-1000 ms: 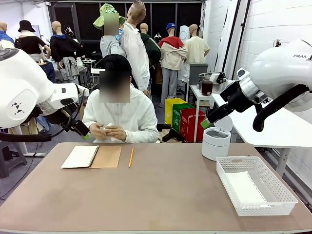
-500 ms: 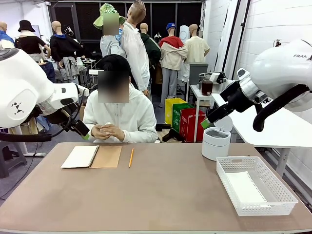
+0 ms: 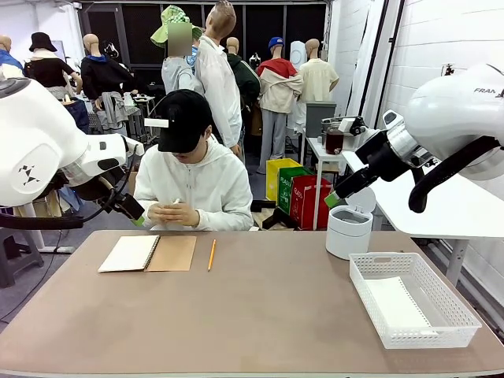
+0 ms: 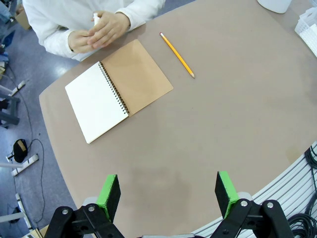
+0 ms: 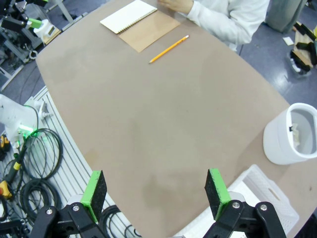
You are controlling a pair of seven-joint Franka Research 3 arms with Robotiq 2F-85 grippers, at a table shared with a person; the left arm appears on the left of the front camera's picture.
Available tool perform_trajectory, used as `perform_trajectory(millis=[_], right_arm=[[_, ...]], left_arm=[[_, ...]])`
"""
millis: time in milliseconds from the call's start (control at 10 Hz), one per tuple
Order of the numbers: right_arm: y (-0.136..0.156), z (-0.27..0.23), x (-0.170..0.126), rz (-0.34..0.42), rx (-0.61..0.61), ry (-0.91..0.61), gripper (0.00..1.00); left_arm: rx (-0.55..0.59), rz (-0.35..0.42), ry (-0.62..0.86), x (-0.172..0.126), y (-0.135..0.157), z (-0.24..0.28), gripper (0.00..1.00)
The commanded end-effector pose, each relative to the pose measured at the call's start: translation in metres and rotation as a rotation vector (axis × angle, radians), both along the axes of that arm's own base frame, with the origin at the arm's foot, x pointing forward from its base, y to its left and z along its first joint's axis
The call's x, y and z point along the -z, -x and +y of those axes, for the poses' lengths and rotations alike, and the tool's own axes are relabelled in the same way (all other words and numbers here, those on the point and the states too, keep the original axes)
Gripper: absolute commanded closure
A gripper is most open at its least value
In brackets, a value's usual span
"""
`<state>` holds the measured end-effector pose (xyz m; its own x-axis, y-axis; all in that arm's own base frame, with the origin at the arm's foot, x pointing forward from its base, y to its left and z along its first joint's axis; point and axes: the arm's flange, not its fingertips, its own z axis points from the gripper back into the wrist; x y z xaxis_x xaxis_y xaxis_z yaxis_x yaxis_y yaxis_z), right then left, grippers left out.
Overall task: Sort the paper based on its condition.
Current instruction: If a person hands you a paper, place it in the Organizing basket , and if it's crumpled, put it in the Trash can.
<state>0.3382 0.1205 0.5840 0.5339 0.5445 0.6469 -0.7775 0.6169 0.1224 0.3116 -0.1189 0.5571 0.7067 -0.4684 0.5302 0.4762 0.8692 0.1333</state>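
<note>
One sheet of paper already lies in the basket, lower right. Person's hands, centre left, work a small white piece. Left hand and right hand hang spread, empty; most sorting looks undone.

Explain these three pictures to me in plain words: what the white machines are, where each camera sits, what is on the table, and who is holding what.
The white machines are two robot arms, each ending in a two-finger gripper with green pads. The front view looks across the table at a person sitting on the far side. The other two views come from cameras on the arms' wrists, looking down past each gripper's own fingers.

The left gripper and the right gripper both hang open above the table, holding nothing.

On the table lie an open spiral notebook, a pencil, a small white bin and a white basket with a paper sheet inside. The person's hands are working on something small and white.
</note>
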Motion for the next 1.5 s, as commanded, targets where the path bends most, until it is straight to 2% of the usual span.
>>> perform_trajectory(millis=[0,1400], right_arm=[[0.0004,0.0031,-0.0004,-0.004,0.019,-0.002,0.00],[0.0004,0.0031,-0.0004,-0.004,0.019,-0.002,0.00]], left_arm=[[0.000,-0.002,0.009,-0.0001,-0.0004,0.0008,0.00],[0.000,-0.002,0.009,-0.0001,-0.0004,0.0008,0.00]])
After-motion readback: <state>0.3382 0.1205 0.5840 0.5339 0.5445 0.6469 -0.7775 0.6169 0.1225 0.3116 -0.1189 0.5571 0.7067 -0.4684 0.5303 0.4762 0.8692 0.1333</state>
